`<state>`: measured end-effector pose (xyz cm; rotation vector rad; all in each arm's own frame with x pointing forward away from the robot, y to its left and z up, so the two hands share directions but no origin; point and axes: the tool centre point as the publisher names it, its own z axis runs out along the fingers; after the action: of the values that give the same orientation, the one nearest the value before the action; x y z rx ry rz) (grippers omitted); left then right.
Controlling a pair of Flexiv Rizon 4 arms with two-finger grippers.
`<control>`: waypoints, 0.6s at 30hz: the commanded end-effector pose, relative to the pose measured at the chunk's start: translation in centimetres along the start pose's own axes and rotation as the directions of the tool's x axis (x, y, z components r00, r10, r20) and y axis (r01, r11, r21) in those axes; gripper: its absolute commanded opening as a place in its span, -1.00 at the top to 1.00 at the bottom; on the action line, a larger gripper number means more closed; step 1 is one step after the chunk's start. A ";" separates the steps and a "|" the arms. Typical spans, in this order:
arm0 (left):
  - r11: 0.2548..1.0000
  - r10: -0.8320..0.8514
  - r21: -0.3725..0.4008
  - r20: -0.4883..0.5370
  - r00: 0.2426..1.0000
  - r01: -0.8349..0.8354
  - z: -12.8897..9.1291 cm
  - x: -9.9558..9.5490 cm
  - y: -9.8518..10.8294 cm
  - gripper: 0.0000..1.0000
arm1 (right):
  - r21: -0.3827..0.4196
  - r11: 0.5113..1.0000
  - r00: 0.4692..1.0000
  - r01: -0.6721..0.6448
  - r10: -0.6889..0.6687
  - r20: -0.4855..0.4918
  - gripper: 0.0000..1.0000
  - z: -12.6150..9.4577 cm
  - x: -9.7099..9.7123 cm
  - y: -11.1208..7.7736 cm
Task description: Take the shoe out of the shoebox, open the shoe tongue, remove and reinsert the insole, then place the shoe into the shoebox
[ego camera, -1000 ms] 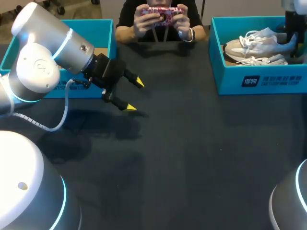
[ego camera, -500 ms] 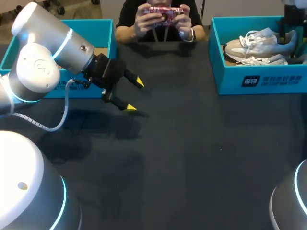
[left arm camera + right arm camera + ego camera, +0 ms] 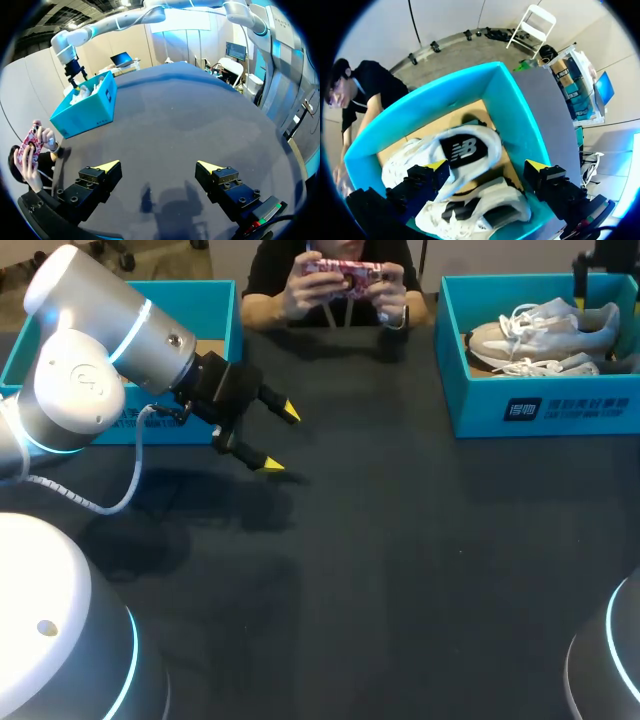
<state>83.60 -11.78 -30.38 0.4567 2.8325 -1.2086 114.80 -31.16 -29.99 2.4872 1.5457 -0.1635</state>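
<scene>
Two white shoes lie in the teal shoebox [image 3: 545, 405] at the far right of the table. The upper shoe [image 3: 545, 332] lies on its side, its heel under my right gripper [image 3: 486, 165]. That gripper is open above the box with nothing between its fingers, and the shoe's heel [image 3: 470, 150] sits just below them. The second shoe [image 3: 475, 210] lies nearer the gripper's base. In the head view the right gripper [image 3: 590, 275] shows only at the top edge. My left gripper [image 3: 281, 439] hangs open and empty over the table's left part, far from the shoebox [image 3: 87, 107].
A second teal box [image 3: 215, 310] stands at the far left, behind my left arm. Dark tabletop [image 3: 400, 560] stretches between the two boxes and towards the near edge.
My right gripper has opened, let go of the shoe's heel and risen out of the box. The shoe stays in the box. The left arm has not moved.
</scene>
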 end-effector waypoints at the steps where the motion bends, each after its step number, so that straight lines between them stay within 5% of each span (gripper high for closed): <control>1: 1.000 0.000 -0.003 0.000 1.000 0.000 0.0 0.0 0.0 -1.00 | -0.066 0.998 1.000 0.007 -0.009 -0.026 -1.00 -1.7 -0.4 -2.7; 8: 1.000 0.000 -0.003 0.000 1.000 0.000 0.0 0.0 0.0 -1.00 | -0.099 0.993 0.996 0.058 -0.064 -0.063 -1.00 -3.8 0.3 -5.2; 12: 0.975 -0.218 -0.019 0.080 0.973 0.220 -1.8 -1.5 -1.9 -1.00 | -0.101 0.993 0.995 0.056 -0.063 -0.075 -1.00 -4.2 0.4 -5.8; 18: 0.836 -0.514 -0.066 0.252 0.820 0.544 -4.4 -2.0 -3.5 -1.00 | -0.101 0.993 0.995 0.056 -0.063 -0.075 -1.00 -4.2 0.4 -5.8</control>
<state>86.02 -11.98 -25.90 0.0163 2.8847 -1.2158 110.47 -27.40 -26.60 2.4453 1.6414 -0.0579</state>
